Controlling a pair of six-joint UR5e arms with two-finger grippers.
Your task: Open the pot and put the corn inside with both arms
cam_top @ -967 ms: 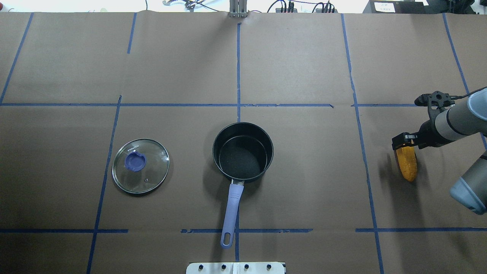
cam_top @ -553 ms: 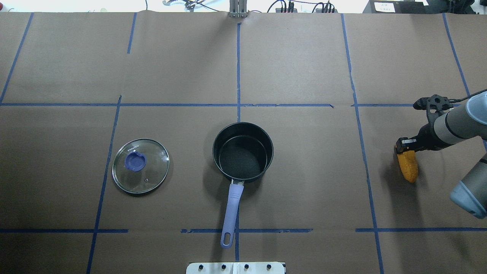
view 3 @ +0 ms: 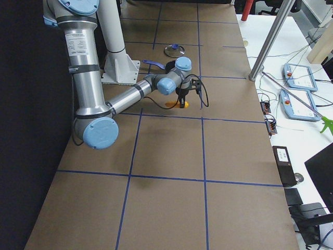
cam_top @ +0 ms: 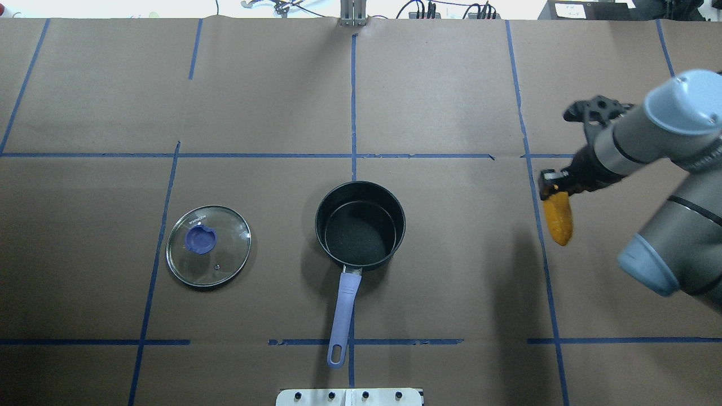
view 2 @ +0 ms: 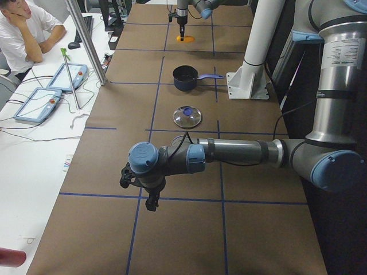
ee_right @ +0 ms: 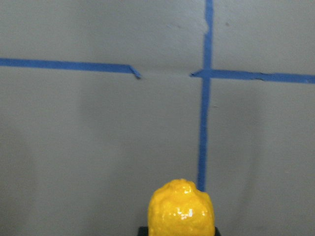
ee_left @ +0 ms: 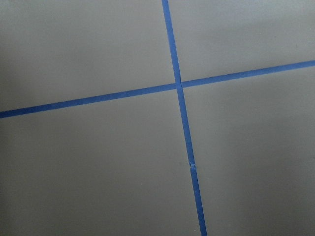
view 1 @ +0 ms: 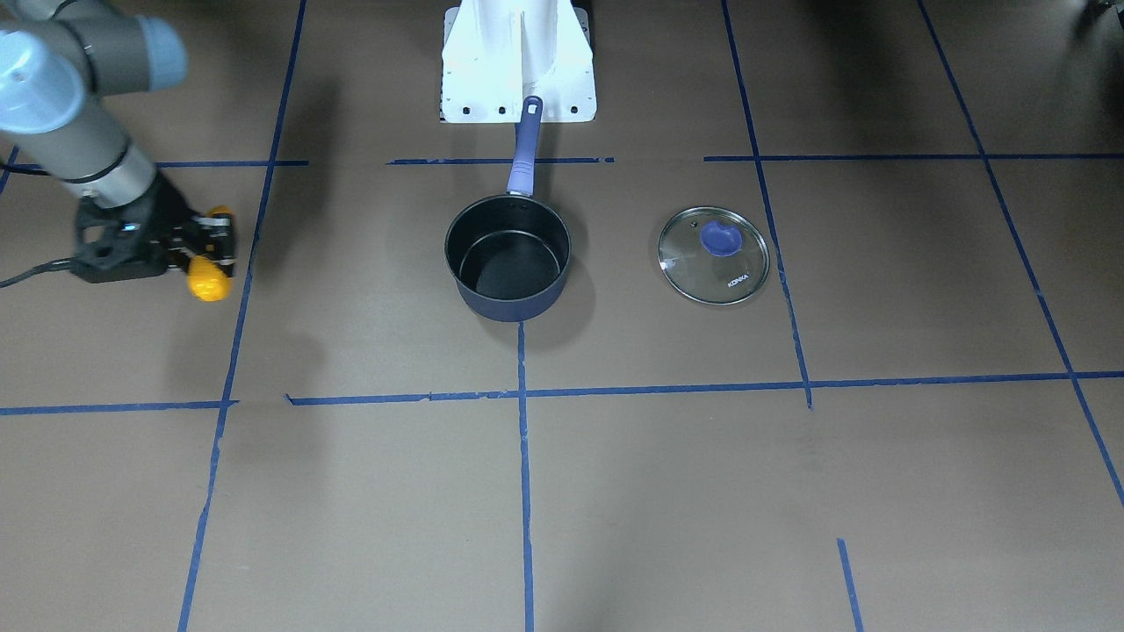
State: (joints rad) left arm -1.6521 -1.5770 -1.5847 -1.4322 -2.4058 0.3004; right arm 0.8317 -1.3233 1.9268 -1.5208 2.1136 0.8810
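Observation:
The pot [cam_top: 360,225] stands open at the table's middle, its inside black and bare, its purple-blue handle [cam_top: 344,316] pointing toward the robot; it also shows in the front view [view 1: 507,259]. My right gripper [cam_top: 551,189] is shut on the top of the corn [cam_top: 558,217], which hangs above the table to the right of the pot. The right wrist view shows the corn's tip [ee_right: 181,209] over the blue tape. My left gripper [view 2: 150,203] shows only in the exterior left view, low over the table's left end; I cannot tell whether it is open or shut.
The round glass lid [cam_top: 208,246] with its blue knob lies flat to the left of the pot. Blue tape lines cross the brown paper. The white base block [view 1: 518,61] stands at the robot's edge just behind the pot handle.
My right gripper has lifted the corn off the table and carried it leftward toward the pot. The pot and the lid have not moved.

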